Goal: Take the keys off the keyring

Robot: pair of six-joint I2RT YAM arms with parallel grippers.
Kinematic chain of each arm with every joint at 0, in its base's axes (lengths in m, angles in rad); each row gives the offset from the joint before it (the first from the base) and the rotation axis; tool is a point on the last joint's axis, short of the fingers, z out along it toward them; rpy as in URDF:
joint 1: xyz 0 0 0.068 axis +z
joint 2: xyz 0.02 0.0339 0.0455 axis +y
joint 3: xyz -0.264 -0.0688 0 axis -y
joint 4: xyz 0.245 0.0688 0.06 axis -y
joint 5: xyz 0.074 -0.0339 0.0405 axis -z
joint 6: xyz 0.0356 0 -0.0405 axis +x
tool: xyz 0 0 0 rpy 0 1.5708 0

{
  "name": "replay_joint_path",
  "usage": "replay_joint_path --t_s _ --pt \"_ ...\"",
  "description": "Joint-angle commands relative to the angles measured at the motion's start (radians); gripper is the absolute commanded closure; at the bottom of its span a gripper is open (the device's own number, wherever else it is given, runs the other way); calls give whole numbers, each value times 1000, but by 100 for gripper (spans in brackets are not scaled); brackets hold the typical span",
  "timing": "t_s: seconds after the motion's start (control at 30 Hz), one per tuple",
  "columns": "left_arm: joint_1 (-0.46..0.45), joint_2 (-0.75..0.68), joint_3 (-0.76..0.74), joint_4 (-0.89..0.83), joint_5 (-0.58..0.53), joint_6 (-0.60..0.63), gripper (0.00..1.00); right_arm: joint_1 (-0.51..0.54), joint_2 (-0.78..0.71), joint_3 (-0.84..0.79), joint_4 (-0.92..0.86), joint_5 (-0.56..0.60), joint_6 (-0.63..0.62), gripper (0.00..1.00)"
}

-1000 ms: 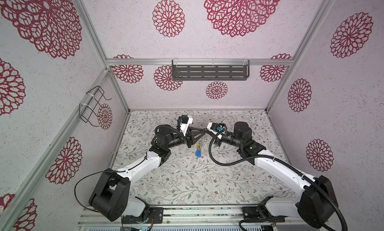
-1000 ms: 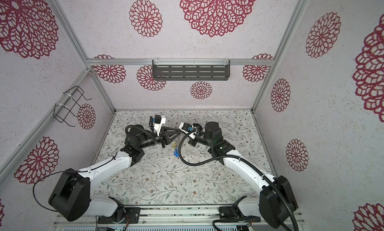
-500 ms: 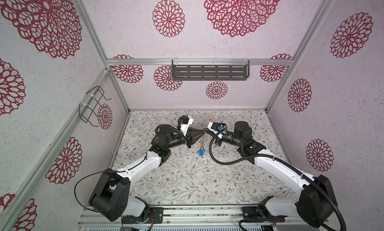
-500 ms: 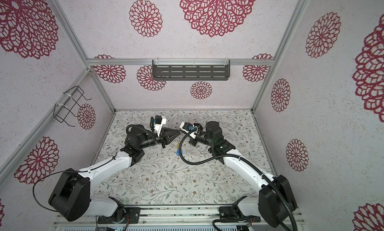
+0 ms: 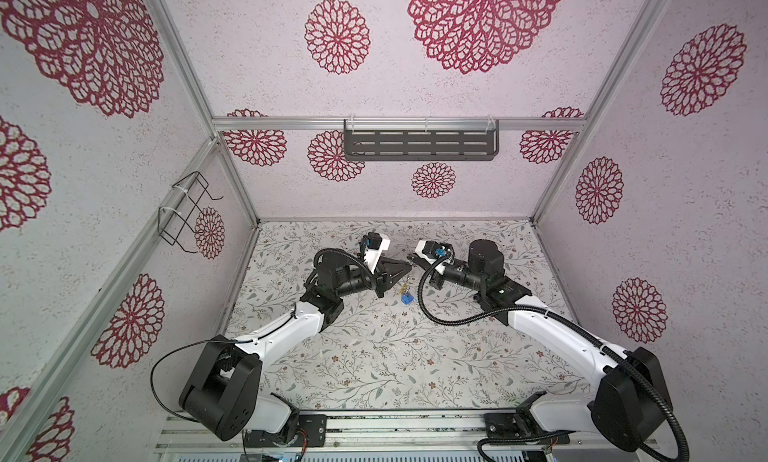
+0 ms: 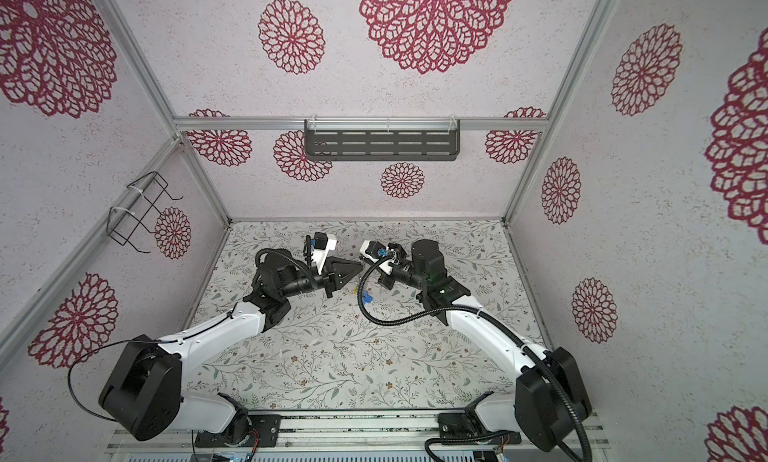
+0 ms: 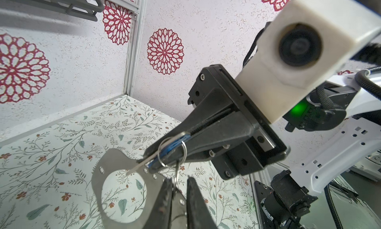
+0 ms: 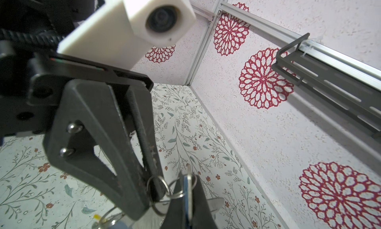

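Right gripper is pressed together on the blue plastic tag of one key, with a small wire ring looped round it. Keyring, a flat grey metal plate with a big round hole and a notched rim, is found right beside those tips. It's up off the floral tabletop, mid-width and toward the back edge. Left gripper is seen with only a slim gap at the plate's rim; whether anything's actually squeezed can't be told. More keys are seen dangling underneath, with blue and yellow tags.
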Motion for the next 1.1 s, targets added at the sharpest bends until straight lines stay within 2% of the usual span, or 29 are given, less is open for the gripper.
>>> replay_joint_path --t_s 0.0,0.07,0.23,0.37,0.5,0.67,0.77,0.9,1.07 --pt "-16 10 28 -27 15 42 89 10 -9 56 54 -30 6 100" --pt "-18 -6 23 -48 -31 69 100 10 -12 53 48 -30 5 100" --pt "-44 -69 -29 -45 -198 138 100 10 -33 23 49 -17 17 100" --pt "-43 -92 -70 15 -253 132 100 10 -66 -15 38 15 38 100" --pt "-43 -108 -107 72 -267 128 100 17 -115 -45 -48 78 106 100" --pt "-44 -107 -91 49 -271 99 100 24 -158 -54 -145 164 315 100" --pt "-43 -101 -69 16 -259 69 100 25 -122 47 -327 187 397 100" --pt "-42 -75 3 -115 -221 37 100 27 -41 206 -569 232 432 100" --pt "-42 -46 35 -182 -201 25 100 40 19 326 -729 306 451 100"
